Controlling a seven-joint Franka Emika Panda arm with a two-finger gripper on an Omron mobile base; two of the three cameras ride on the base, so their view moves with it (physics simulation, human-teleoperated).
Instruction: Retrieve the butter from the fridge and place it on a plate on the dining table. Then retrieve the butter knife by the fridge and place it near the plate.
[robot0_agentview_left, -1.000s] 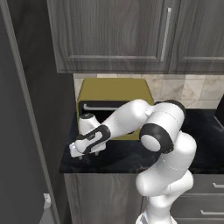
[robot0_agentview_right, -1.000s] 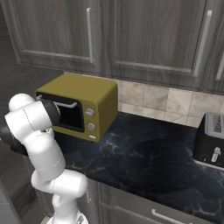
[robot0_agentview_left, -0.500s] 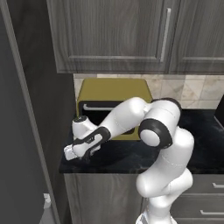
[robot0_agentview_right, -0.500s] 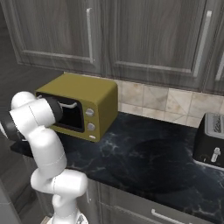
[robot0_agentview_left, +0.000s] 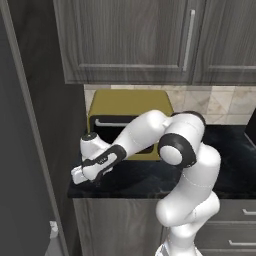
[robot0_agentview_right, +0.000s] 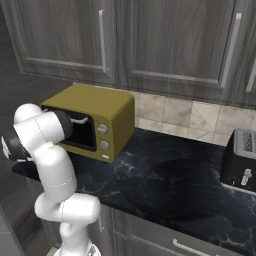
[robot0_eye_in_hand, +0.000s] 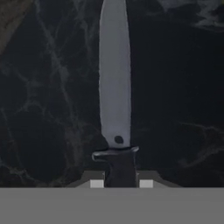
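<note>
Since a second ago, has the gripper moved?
Yes. The gripper has moved left and down, away from the oven, toward the counter's left edge.

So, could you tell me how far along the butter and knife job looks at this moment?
Nothing here shows whether the butter step is done. In hand: the gripper is shut on the butter knife at its dark handle, the blade lying flat on the black counter near the yellow oven. Left: lifting it and carrying it to the plate.

The knife between my fingertips has a smooth matt grey metal blade and dark plastic-looking handle. Under it, the counter is glossy black veined marble.
</note>
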